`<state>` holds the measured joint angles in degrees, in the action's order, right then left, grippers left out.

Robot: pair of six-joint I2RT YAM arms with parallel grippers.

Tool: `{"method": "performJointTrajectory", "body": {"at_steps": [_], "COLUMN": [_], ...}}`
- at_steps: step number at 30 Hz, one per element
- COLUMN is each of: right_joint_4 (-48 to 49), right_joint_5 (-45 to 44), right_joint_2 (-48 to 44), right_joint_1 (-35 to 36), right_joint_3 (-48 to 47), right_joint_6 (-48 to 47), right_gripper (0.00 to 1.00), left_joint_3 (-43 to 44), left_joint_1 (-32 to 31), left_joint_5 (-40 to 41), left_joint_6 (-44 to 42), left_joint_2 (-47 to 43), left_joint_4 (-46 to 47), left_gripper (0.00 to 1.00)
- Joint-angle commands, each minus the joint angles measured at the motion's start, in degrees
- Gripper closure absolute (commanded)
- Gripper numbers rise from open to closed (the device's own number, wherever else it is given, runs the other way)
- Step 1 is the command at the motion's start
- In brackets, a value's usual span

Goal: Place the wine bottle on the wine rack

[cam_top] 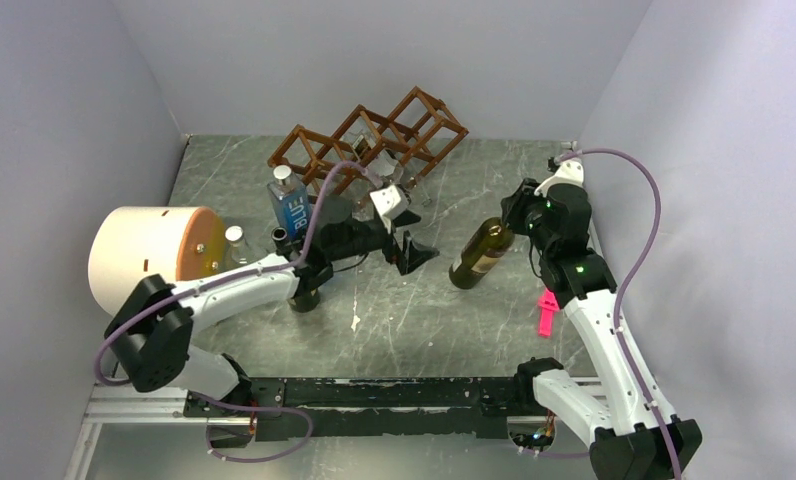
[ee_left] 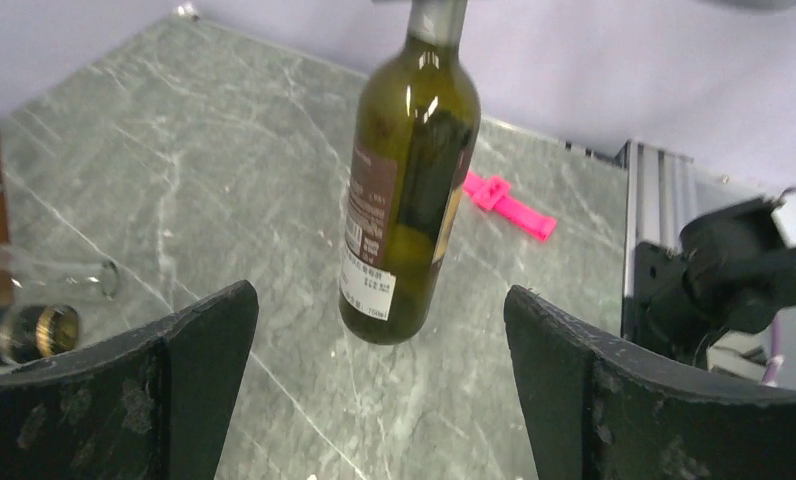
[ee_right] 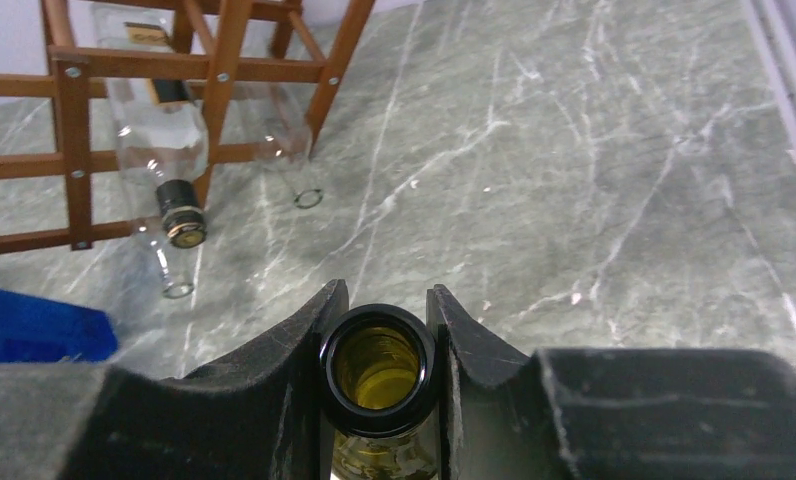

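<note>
Firmly R claw [ee_right: 386,300] grips wine bottle [cam_top: 481,255] lip.

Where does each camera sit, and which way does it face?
Top: high behind, looking down on table, rack, both arms.
Left wrist: faces the bottle across the table; open left tool frames it.
Right wrist: looks down over the bottle's mouth, gripped by the right tool, toward the rack.
Shared: all show the bottle.

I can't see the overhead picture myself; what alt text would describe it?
The right tool grips a green wine bottle by its neck, tilted over a grey marble table. The left tool is open, facing the bottle, and a brown wooden wine rack stands at the back.
</note>
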<state>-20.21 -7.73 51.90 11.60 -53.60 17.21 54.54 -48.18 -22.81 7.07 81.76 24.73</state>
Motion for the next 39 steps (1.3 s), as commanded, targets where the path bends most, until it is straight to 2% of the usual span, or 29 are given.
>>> {"method": "performJointTrajectory", "body": {"at_steps": [1, 6, 10, 13, 23, 29, 39], "right_joint_4": [3.4, 2.5, 2.1, 2.0, 3.5, 5.3, 8.6], "right_joint_5": [6.8, 10.2, 12.0, 13.5, 20.0, 24.0, 27.6], "right_joint_2": [-1.5, -2.4, -2.7, -2.5, -3.3, -4.1, -5.0], "right_joint_1": [0.1, 0.1, 0.1, 0.1, 0.1, 0.1, 0.1], "right_joint_3": [-3.3, -3.5, -6.3, -7.7, -9.2, -9.1, -8.6], "right_joint_6": [3.0, 5.1, 5.4, 5.0, 5.6, 6.7, 8.3], "right_gripper": [1.00, 1.00, 1.00, 1.00, 1.00, 1.00, 1.00], "left_joint_3": [-6.1, -3.8, -6.9, -5.8, -4.5, 0.0, -1.0], "left_joint_1": [-1.3, -2.8, -4.2, -4.7, -5.3, -5.3, -5.3], "left_joint_5": [-3.0, 1.0, 1.2, 1.3, 1.4, 1.3, -0.3], "left_joint_6": [-4.1, -3.9, -6.9, -8.4, -6.9, -6.6, -5.2], "left_joint_2": [3.6, 9.4, 12.0, 13.2, 16.5, 17.2, 16.3], "left_joint_4": [22.0, 22.4, 30.2, 27.3, 27.7, 19.5, 20.0], "left_gripper": [0.03, 0.03, 0.00, 0.00, 0.01, 0.01, 0.00]}}
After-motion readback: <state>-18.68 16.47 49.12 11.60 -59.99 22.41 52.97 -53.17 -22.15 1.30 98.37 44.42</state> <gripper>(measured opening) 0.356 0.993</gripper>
